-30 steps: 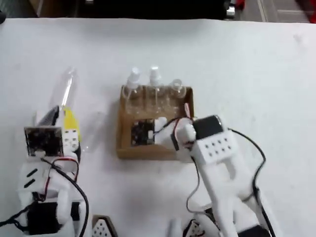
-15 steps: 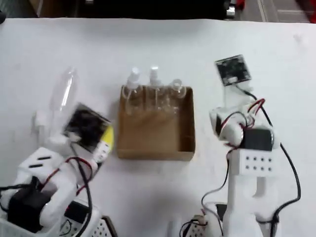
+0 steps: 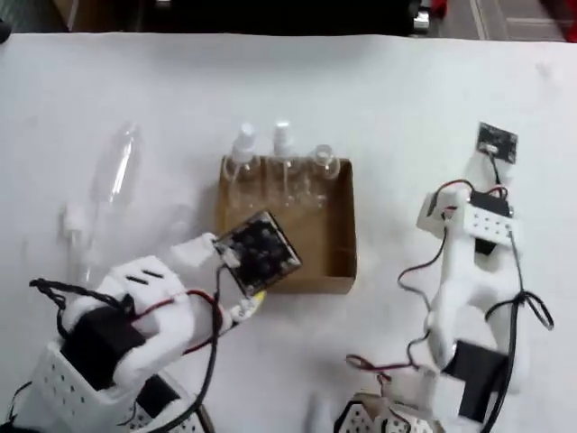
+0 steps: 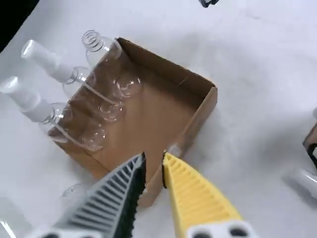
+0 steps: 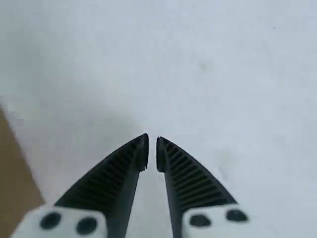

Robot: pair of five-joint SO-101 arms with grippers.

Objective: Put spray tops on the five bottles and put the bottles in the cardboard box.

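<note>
Clear plastic bottles (image 4: pixel 99 96) are lined along one brown cardboard box (image 4: pixel 153 124) wall, likely saving room; left jaws and right jaws are closed, empty.

Inside the cardboard box (image 3: pixel 332 236), three bottles (image 3: pixel 282 176) block the far side; near floor open. The left gripper (image 4: pixel 153 171) overhangs its near edge; a loose bottle (image 3: pixel 117 167) lies to its left.

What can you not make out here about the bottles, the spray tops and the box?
High view: the left arm hides the near corner of the box.
Left wrist view: a white piece is cut off by the edge; spray top or not, unclear.
Left wrist view: the gripper partly hides a clear shape beside the box.
Right wrist view: the box is cut off by the edge, so its inside is out of frame.
</note>
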